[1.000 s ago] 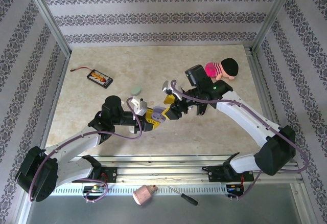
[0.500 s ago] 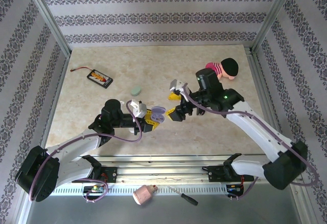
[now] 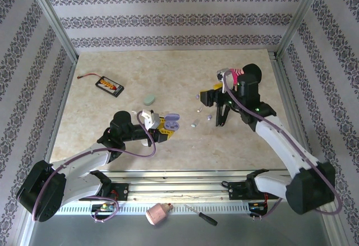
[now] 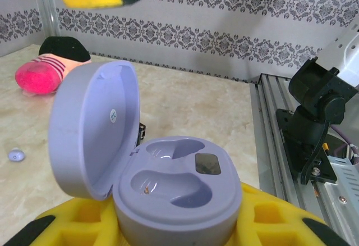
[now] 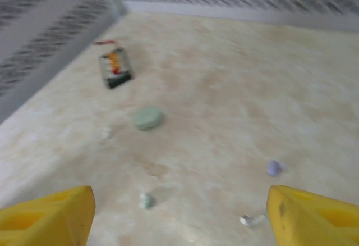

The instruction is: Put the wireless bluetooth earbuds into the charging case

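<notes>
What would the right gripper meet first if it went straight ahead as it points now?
Probably the bare table, with the right gripper landing between the mint-green earbud and the whitish earbud; depth is unclear.

place: robot lab test cell | cues: aluminium frame posts (image 3: 53, 18); patterned wallpaper panels (image 3: 168, 10) as walls; marble-look tabletop (image 3: 168, 72); two arms bolted to metal rail (image 3: 179, 181); exposed purple cabling (image 3: 138, 152)

The right wrist view is blurred: the lilac bud (image 5: 273, 168), mint bud (image 5: 146, 200) and whitish bud (image 5: 251, 219) are shapeless specks, and the lower edge cuts off the fingers of the right gripper (image 5: 179, 204). From above, the right arm hides most of the doll (image 3: 238, 72). The case (image 4: 168, 184) covers the pads of the left gripper (image 4: 174, 223).
</notes>
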### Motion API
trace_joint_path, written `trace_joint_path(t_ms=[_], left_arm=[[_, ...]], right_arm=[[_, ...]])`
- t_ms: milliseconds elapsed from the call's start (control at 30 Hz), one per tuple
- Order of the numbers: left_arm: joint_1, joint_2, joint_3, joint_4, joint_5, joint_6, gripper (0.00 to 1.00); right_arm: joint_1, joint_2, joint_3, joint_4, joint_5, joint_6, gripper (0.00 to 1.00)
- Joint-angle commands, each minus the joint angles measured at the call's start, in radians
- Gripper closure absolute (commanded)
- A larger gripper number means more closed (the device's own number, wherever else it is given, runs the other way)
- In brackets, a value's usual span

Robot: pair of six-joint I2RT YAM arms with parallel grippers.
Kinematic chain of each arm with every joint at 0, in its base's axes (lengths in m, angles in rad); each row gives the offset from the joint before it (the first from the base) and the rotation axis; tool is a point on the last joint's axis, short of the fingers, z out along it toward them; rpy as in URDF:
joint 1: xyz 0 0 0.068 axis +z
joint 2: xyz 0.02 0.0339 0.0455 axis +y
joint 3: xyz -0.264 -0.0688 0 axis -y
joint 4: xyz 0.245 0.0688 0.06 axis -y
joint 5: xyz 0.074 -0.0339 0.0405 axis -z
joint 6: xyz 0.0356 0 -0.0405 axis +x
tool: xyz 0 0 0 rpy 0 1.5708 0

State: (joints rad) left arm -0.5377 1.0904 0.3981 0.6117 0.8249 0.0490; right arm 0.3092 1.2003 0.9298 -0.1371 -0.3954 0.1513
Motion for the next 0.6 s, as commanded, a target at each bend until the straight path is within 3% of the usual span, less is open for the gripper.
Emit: trace_joint_path(t_ms=[0, 133, 367, 567], left_arm=[[-0.014, 0.009, -0.008, 0.068, 0.000, 0.008, 0.85], [-0.014, 0.006, -0.011, 0.065, -0.001, 0.005, 0.86], [-0.014, 0.004, -0.013, 0.049, -0.002, 0.012, 0.86], [-0.013, 0.015, -0.011, 0.060, -0.002, 0.011, 0.86]], right_arm=[[0.005, 0.115, 0.100, -0.174, 0.251, 0.034, 0.21], [0.013, 0.243, 0.162, -0.301, 0.381, 0.066, 0.25], [0.029, 0.359, 0.143, -0.325, 0.454, 0.188, 0.37], [0.123, 0.444, 0.118, -0.290, 0.528, 0.280, 0.48]])
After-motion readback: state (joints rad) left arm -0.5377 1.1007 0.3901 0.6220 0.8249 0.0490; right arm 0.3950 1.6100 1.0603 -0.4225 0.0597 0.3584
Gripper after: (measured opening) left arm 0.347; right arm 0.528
